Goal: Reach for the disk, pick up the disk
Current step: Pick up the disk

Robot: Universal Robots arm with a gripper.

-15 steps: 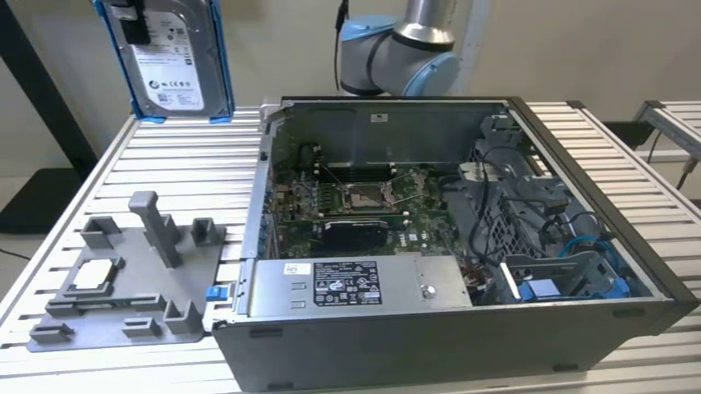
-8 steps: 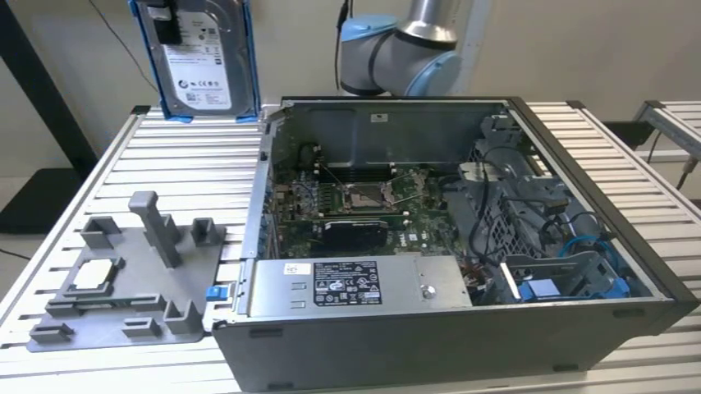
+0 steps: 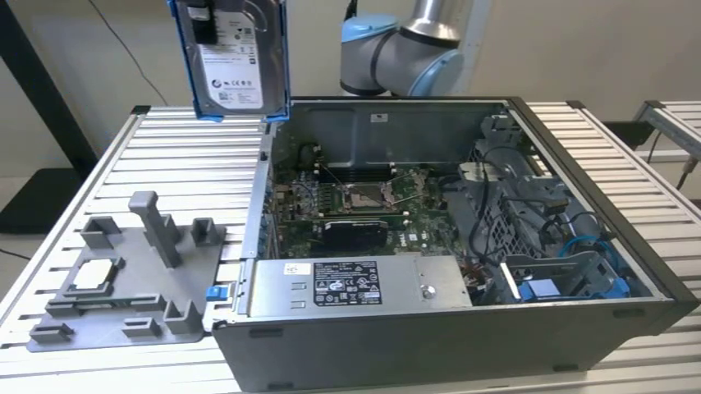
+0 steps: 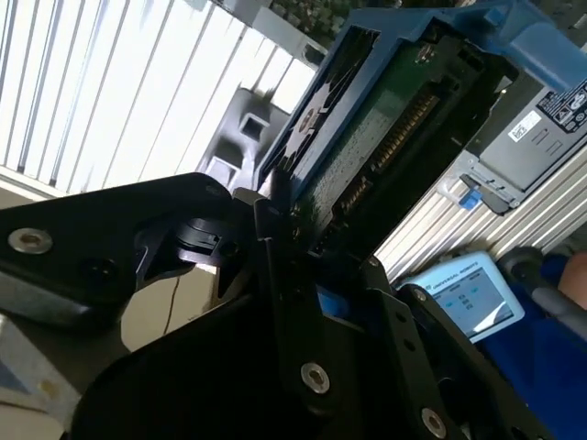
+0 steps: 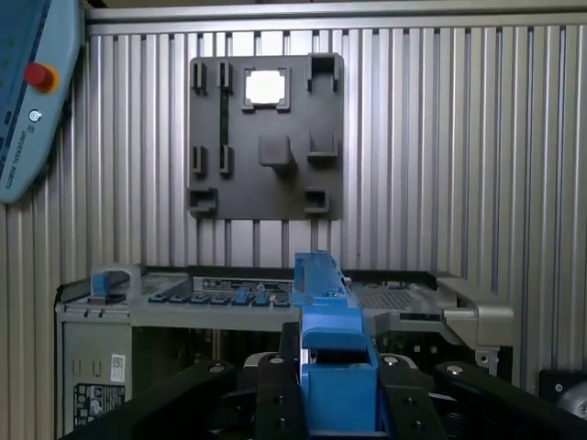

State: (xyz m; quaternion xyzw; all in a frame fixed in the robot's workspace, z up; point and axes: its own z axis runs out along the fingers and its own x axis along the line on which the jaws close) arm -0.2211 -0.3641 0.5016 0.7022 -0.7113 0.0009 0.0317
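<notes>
Claw [image 5: 337, 368]: clamped on the disk [image 5: 321, 275]; in the first wrist view, 2 black fingers [image 5: 280, 390] pressed to the blue frame from either side.

Disk [image 4: 367, 137] in the second wrist view: green circuit-board face toward the camera, blue frame around it, 1 end caught in the claw, the rest reaching out past the fingers.

Disk [image 3: 235, 57] in the exterior view: upright in the air, white label facing the camera, clear of the table [image 3: 176, 164], above its far part, just to the exterior view's left of the far corner of the computer case [image 3: 438, 336].

Computer case: lying on the slatted metal table, open side up. Inside: 1 circuit board [image 3: 362, 197], 1 long grey box [image 3: 350, 283] with a sticker along the near wall, cables [image 3: 592, 246] at the exterior view's right.

Grey plate [image 3: 137, 287]: flat on the table at the exterior view's left of the case, well below the disk. Several upright posts on it; 1 small square chip [image 3: 93, 272] lying in a recess. Plate [image 5: 248, 197] and chip [image 5: 266, 85] also in the first wrist view, beyond the case [image 5: 275, 307].

Arm [image 3: 400, 45]: grey and pale blue, behind the case.

Handheld controller [image 5: 27, 92]: beside the table.
</notes>
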